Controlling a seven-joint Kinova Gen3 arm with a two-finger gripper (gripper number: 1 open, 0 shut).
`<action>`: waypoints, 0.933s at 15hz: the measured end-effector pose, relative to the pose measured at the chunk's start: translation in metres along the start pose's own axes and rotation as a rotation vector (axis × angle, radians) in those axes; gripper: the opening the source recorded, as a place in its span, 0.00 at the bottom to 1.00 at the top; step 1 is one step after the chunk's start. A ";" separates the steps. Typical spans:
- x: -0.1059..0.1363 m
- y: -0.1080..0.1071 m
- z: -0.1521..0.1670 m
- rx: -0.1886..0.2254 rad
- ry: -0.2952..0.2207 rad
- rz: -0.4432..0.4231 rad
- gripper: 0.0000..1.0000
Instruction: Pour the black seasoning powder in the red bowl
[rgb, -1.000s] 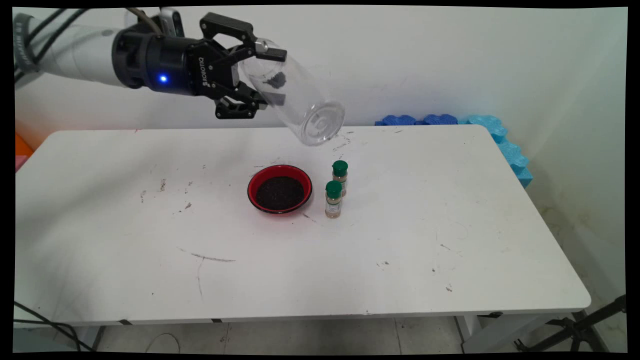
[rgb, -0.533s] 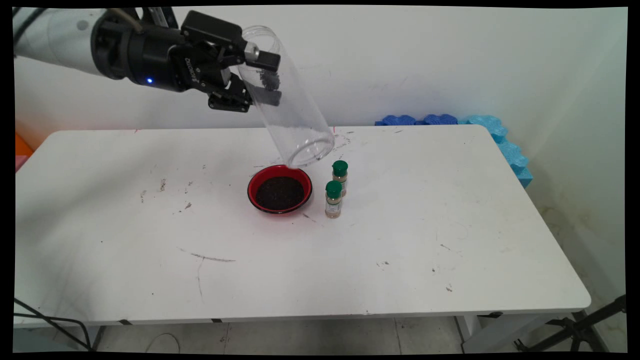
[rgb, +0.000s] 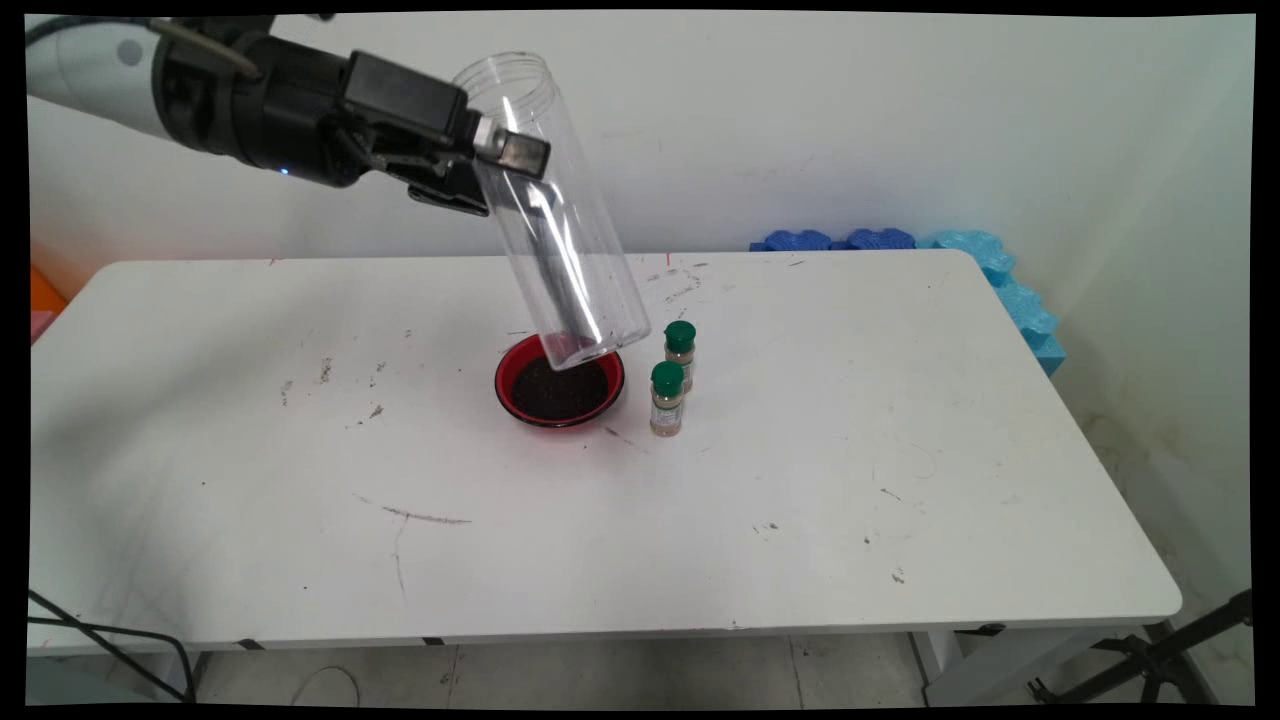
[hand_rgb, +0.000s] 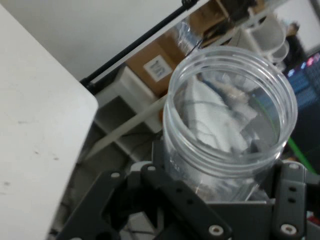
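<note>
White worktop (rgb: 800, 480), scuffed and marked, against a pale wall; blue foam blocks (rgb: 900, 241) at far right edge. Hand (rgb: 505, 175) clamped on clear jar (rgb: 560, 230), tilted above red bowl (rgb: 560, 380); two green-capped bottles (rgb: 672, 385) beside.

Near the middle of the bench (rgb: 900, 480), a red bowl (rgb: 508, 375) of dark grains and two green-capped spice jars (rgb: 667, 398) just beside its right rim stand in the way. A clear jar (rgb: 560, 230) in the tool (rgb: 490, 165) hangs tilted over the bowl's far rim, blocking descent there. The bench's left end, right end and near edge lie open. Blue foam blocks (rgb: 985, 262) crowd the far right corner.
</note>
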 end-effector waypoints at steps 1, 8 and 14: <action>0.000 0.001 0.000 0.007 -0.006 0.031 0.00; -0.009 0.011 0.001 0.081 -0.096 0.373 0.00; -0.020 0.014 0.006 0.151 -0.179 0.637 0.00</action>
